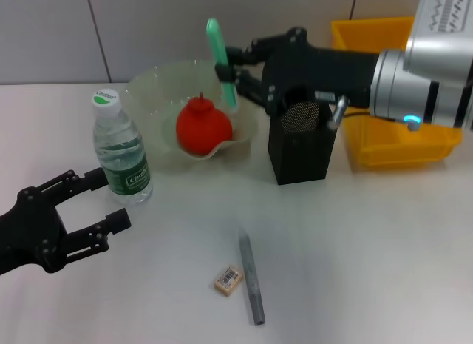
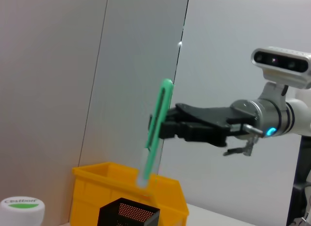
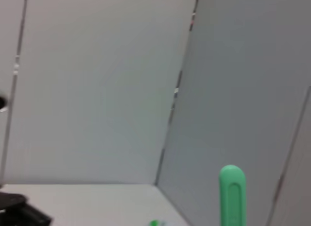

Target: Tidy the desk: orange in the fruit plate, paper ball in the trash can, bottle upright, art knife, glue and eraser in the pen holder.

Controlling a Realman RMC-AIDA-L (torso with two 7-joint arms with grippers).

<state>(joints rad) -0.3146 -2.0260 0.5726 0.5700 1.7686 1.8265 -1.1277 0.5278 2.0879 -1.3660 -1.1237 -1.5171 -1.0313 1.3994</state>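
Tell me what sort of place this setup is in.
Probably an office or lab test bench set up as a desk. A plain white desk stands against bare grey wall panels, with a black mesh pen holder, an eraser and a yellow trash can on it, and two robot arms working over it.

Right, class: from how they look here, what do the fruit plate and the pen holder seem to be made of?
The fruit plate looks like translucent pale-green glass, possibly plastic: the desk shows through its glossy, wavy rim. The pen holder looks like black metal mesh, matte: fine holes show along its inner wall.
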